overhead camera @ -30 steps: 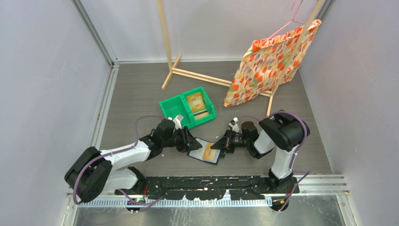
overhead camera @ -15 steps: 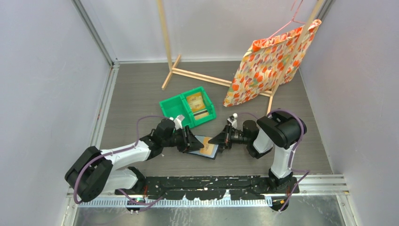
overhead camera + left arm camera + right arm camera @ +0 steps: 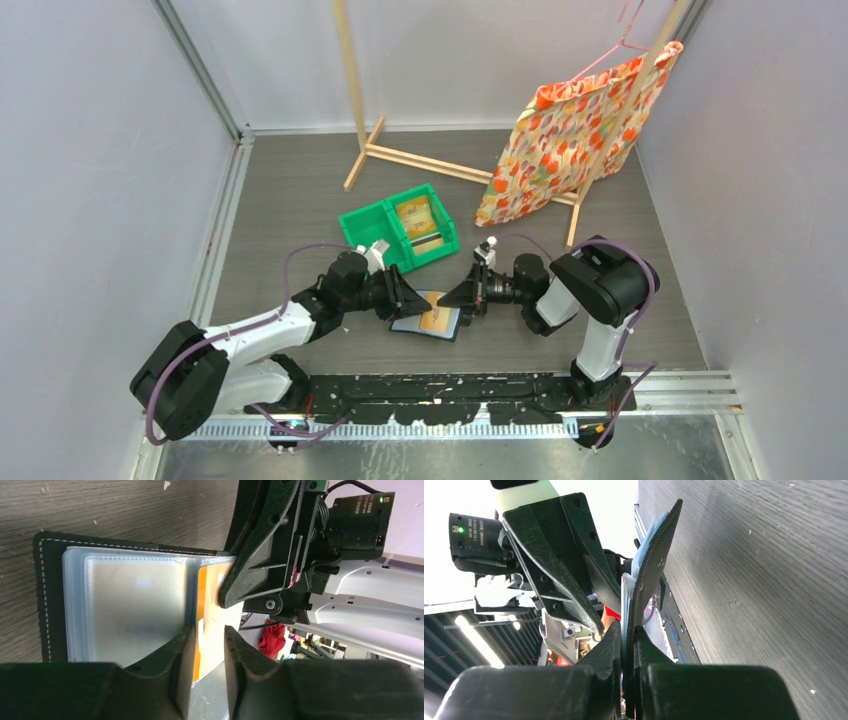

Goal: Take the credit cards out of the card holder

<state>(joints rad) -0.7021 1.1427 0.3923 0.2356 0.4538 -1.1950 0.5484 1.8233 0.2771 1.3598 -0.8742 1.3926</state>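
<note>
The dark card holder [image 3: 408, 326] is held open above the table between my two grippers. An orange credit card [image 3: 437, 318] shows in it. In the left wrist view its clear sleeves [image 3: 130, 610] lie flat on the left half, and the right half is about level with it. My right gripper [image 3: 462, 296] is shut on that right half [image 3: 654, 565] and holds it roughly level. My left gripper [image 3: 410, 299] is open by a narrow gap, with its fingers [image 3: 182, 650] on either side of the orange card's [image 3: 202, 595] edge. Other cards [image 3: 416, 214] lie in the green bin.
The green two-compartment bin [image 3: 365, 225] stands just behind the card holder, close to both grippers. A wooden rack [image 3: 360, 100] stands at the back, with an orange flowered cloth [image 3: 570, 130] hanging at the back right. Walls close in on the left and right.
My right gripper has moved up and left and raised the holder. The holder has shifted slightly left and stayed open. My left gripper has barely moved.
</note>
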